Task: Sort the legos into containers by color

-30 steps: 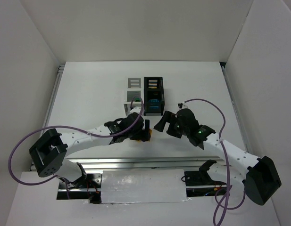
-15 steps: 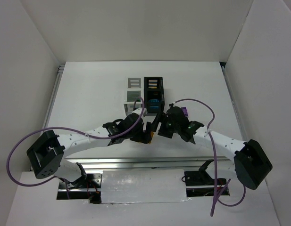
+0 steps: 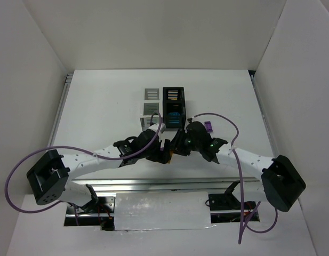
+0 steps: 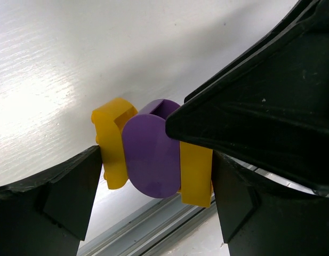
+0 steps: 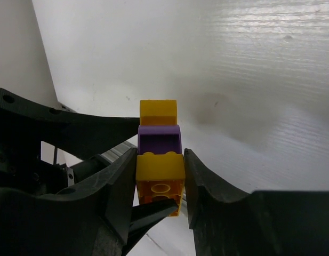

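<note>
A joined stack of legos hangs above the table in front of the containers [image 3: 152,95]: a yellow brick [image 4: 113,141], a purple one [image 4: 151,154] and a second yellow one [image 4: 196,173]. My left gripper [image 4: 153,184] is shut on the stack's two ends, one finger against each yellow brick. My right gripper [image 5: 160,178] is shut on the near yellow brick [image 5: 160,170], with the purple brick [image 5: 159,137] and the far yellow brick [image 5: 158,112] sticking out beyond its fingers. In the top view the left gripper [image 3: 163,151] and right gripper [image 3: 177,146] meet tip to tip.
A loose purple lego [image 3: 208,126] lies on the table right of the bins. The near black bin [image 3: 175,118] holds blue bricks. The aluminium rail [image 3: 164,184] runs along the table's near edge, just below both grippers.
My right arm swung left to meet the left gripper, and its jaws went from wide open to shut on the yellow end brick. The left gripper kept its hold and barely moved.
</note>
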